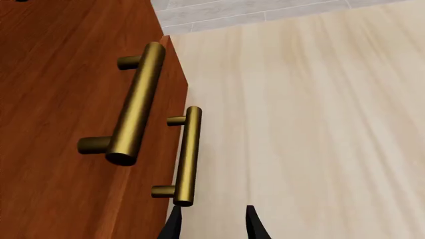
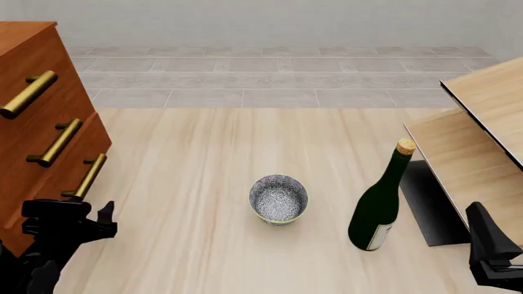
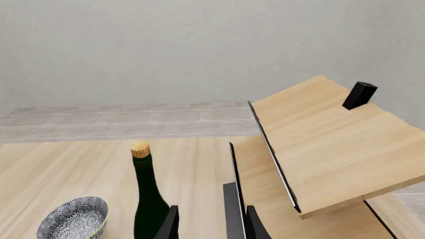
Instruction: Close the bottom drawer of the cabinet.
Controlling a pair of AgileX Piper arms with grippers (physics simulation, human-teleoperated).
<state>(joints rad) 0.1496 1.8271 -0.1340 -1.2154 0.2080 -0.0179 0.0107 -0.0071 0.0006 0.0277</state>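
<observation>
The reddish-brown cabinet stands at the table's left, with three brass bar handles. The bottom drawer is the lowest; its handle also shows in the left wrist view, beyond the middle drawer's larger-looking handle. I cannot tell how far the bottom drawer stands out. My left gripper is open and empty just in front of the bottom drawer's front, its fingertips close below the handle's near end. My right gripper is open and empty at the near right.
A patterned bowl sits mid-table. A dark green corked bottle stands upright to its right. Pale light-wood furniture with a black edge fills the right side, close to my right gripper.
</observation>
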